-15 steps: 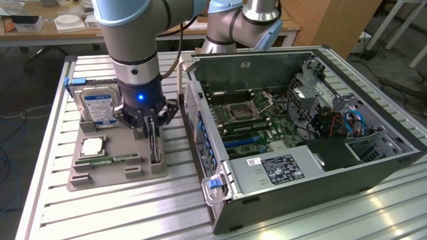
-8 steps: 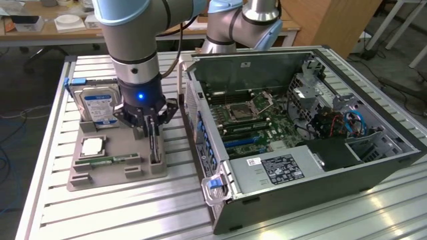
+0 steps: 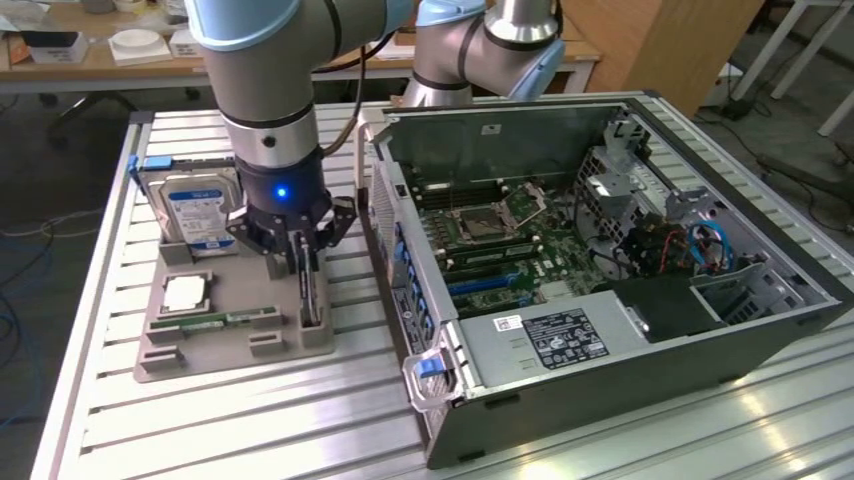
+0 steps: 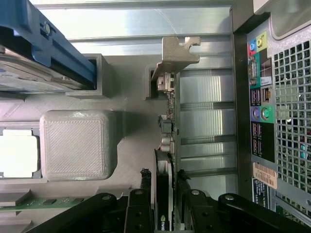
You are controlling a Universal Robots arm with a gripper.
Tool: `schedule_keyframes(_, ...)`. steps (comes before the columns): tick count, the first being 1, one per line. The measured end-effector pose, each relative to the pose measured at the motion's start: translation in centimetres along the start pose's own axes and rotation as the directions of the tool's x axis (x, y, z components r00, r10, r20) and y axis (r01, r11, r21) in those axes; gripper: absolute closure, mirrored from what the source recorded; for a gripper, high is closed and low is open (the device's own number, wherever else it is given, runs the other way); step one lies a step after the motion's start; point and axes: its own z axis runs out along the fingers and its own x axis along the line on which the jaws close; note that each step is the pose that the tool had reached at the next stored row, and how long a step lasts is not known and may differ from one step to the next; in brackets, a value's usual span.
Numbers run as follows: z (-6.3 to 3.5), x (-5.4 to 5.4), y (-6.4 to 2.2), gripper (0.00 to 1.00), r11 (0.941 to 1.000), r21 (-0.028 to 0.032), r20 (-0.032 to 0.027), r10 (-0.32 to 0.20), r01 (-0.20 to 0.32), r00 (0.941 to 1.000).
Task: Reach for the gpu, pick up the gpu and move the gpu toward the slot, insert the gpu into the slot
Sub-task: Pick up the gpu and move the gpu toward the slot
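The gpu stands on edge in a slot of the grey holder tray, a thin card with its silver end bracket at the far end. My gripper comes straight down over it. In the wrist view the gripper has one black finger on each side of the card, but it is not yet shut on the gpu, which still sits in the holder. The slot is one of the blue and dark strips on the green motherboard inside the open computer case.
The open computer case lies to the exterior view's right of the holder, its rear port panel close beside the card. A hard drive in a blue caddy, a processor and a memory stick share the holder. A second arm stands behind.
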Motion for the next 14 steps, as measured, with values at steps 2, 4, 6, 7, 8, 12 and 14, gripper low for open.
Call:
schedule_keyframes(2,0.00,0.00,0.00,0.67,1.0000,0.0001,0.0000,0.000,0.000,1.0000)
schedule_keyframes(4,0.00,0.00,0.00,0.74,1.0000,0.0001,0.0000,0.000,0.000,1.0000)
schedule_keyframes(6,0.00,0.00,0.00,0.75,1.0000,0.0000,-0.0001,0.000,0.000,1.0000)
schedule_keyframes(7,0.00,0.00,0.00,0.75,1.0000,0.0000,0.0000,0.000,0.000,1.0000)
schedule_keyframes(8,0.00,0.00,0.00,0.75,1.0000,0.0001,0.0000,0.000,0.000,1.0000)
schedule_keyframes(12,0.00,0.00,0.00,0.75,1.0000,0.0000,0.0000,0.000,0.000,1.0000)
schedule_keyframes(14,-0.01,0.00,0.00,0.75,1.0000,-0.0006,0.0000,0.000,0.000,1.0000)
